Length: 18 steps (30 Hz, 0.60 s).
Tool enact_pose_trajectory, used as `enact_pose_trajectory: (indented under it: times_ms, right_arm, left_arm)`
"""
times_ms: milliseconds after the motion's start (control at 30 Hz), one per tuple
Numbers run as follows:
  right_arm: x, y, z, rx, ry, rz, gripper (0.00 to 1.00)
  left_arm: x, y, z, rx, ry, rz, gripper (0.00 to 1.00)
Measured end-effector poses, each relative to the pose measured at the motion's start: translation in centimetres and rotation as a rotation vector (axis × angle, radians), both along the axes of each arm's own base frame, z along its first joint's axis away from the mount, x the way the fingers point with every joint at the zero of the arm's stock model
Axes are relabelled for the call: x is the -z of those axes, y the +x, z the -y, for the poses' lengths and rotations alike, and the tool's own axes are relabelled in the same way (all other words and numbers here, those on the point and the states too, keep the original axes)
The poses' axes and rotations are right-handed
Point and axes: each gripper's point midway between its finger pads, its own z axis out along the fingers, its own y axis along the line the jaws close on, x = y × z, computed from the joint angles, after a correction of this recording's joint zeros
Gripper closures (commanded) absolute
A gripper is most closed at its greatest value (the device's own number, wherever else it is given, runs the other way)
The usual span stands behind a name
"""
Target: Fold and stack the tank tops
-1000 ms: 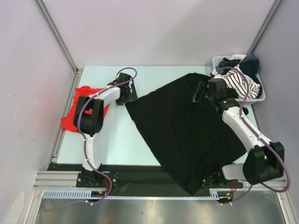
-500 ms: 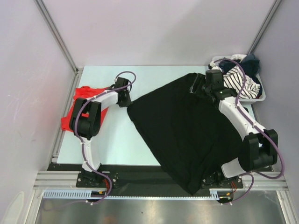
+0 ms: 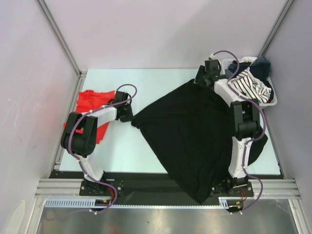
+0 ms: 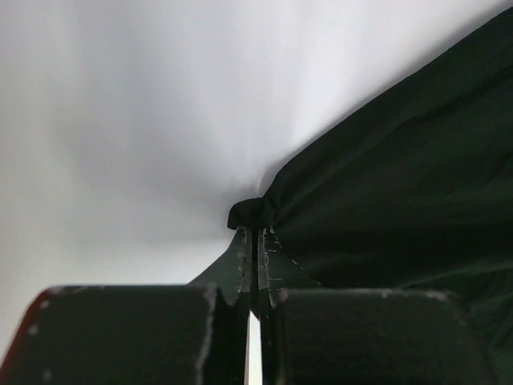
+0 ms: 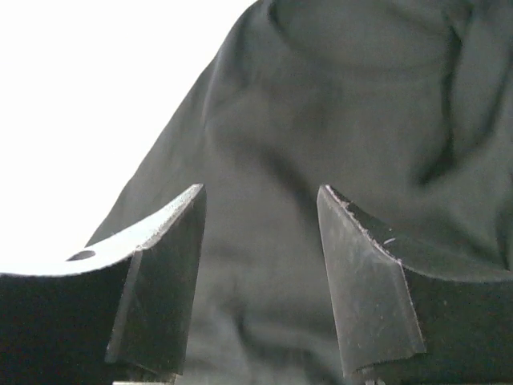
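Observation:
The black tank top (image 3: pixel 195 136) lies spread over the middle and right of the table, its near end hanging over the front edge. My left gripper (image 3: pixel 129 116) is shut on its left corner; in the left wrist view the fingertips (image 4: pixel 253 233) pinch a small bunch of black fabric (image 4: pixel 385 176). My right gripper (image 3: pixel 199 80) hangs open over the top's far corner, and the right wrist view shows the gripper (image 5: pixel 260 192) with black cloth (image 5: pixel 321 96) below the spread jaws and nothing between them. The red tank top (image 3: pixel 87 105) lies crumpled at the left edge, partly under my left arm.
A white basket (image 3: pixel 274 100) with striped and dark clothes stands at the far right corner, just beside my right wrist. Frame posts rise at both far corners. Bare table shows between the red top and the black one.
My left gripper closed on the black top's left corner and drew back toward the front edge. My right arm stretched to the far edge, to the black top's far corner.

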Motion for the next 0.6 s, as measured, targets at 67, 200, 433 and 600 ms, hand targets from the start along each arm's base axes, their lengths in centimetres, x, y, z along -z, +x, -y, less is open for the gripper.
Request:
enact_pose_trajectory:
  times_ms: [67,200,433,600]
  right_arm:
    - [1.3,1.8,0.0,-0.002,-0.009,-0.01,0.39]
    - [3.0,5.6,-0.1,0.0,-0.019,-0.001,0.39]
    - [5.0,10.1,-0.3,-0.019,0.001,0.027,0.4]
    - [7.7,11.0,0.0,-0.026,0.041,-0.002,0.43]
  left_arm:
    - [0.0,0.0,0.1,0.002,-0.003,0.0,1.0]
    - [0.0,0.0,0.1,0.004,-0.009,0.001,1.0]
    - [-0.1,-0.3,0.4,0.015,-0.025,-0.001,1.0]
    - [-0.4,-0.4,0.4,0.017,-0.029,0.004,0.99]
